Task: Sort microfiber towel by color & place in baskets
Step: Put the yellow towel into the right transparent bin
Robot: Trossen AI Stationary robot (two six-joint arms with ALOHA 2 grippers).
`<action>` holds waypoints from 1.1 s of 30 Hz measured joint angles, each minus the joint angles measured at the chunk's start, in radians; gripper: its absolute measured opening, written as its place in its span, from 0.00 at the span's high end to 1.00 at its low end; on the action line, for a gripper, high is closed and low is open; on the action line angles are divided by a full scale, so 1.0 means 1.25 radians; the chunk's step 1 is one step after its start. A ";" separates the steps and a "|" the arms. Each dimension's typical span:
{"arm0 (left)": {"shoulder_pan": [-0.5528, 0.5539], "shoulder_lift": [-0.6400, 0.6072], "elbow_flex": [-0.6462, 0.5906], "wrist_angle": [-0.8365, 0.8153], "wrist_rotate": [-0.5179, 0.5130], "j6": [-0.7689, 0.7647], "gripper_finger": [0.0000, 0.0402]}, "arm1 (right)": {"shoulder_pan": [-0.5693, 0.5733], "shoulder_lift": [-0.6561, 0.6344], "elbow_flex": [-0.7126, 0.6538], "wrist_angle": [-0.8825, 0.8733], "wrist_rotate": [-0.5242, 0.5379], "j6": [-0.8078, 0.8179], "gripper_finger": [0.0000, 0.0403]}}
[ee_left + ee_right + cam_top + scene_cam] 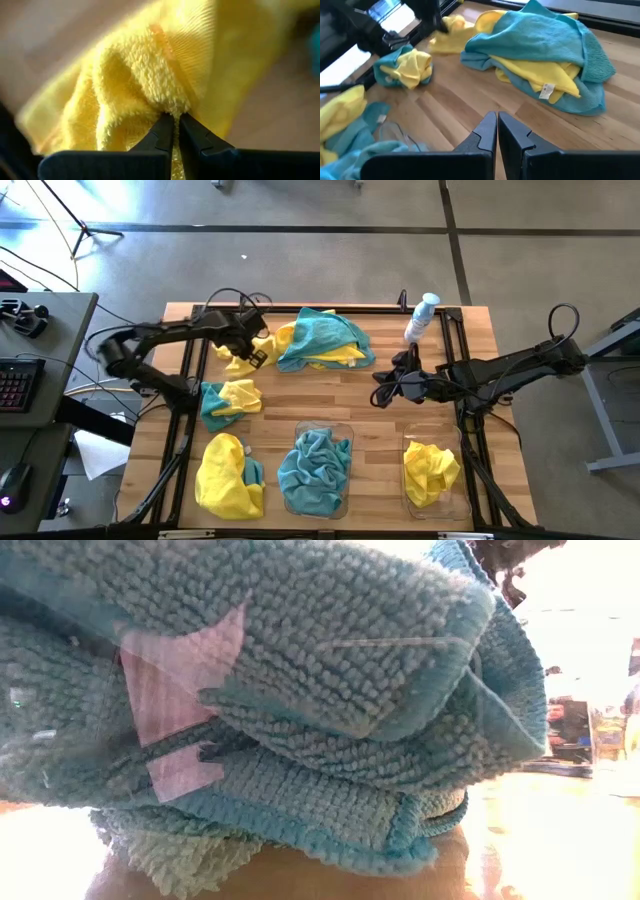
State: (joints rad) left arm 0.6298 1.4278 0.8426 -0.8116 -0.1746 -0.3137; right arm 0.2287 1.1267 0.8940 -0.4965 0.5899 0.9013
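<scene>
The left claw (175, 120) is clamped on a fluffy bright yellow microfiber towel (240, 355) lying just beside the big teal-and-yellow cloth heap (322, 340). Lifting straight up should free it without dragging that heap, before carrying it to the clear plastic basket holding yellow cloth (436, 474). The right claw (497, 119), pressed together and empty, waits near the heap. A small white tag (547, 90) on the heap is unreadable.

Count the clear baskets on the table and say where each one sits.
2. One basket sits at the middle of the table's near edge, holding a teal towel. The other basket is at the near right, holding a yellow towel. None appears hidden.
</scene>
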 joint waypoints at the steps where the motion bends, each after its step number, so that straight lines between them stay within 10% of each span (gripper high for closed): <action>1: -0.015 -0.028 0.015 -0.016 -0.006 -0.012 0.99 | 0.000 0.000 0.000 0.000 -0.001 -0.012 0.97; 12: -0.248 -0.188 0.320 -0.125 -0.026 -0.152 1.00 | 0.000 0.000 0.000 0.081 0.027 -0.229 0.95; 23: -0.462 0.007 0.572 -0.125 -0.084 -0.207 1.00 | -0.039 0.000 0.000 0.450 -0.011 -0.626 0.63; 33: -0.524 0.205 0.779 -0.121 -0.034 -0.182 1.00 | -0.047 0.000 0.000 0.508 -0.103 -0.786 0.41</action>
State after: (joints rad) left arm -0.0257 1.6846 1.8166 -0.9626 -0.2169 -0.5407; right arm 0.1694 1.1263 0.8944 0.1381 0.4612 -0.0818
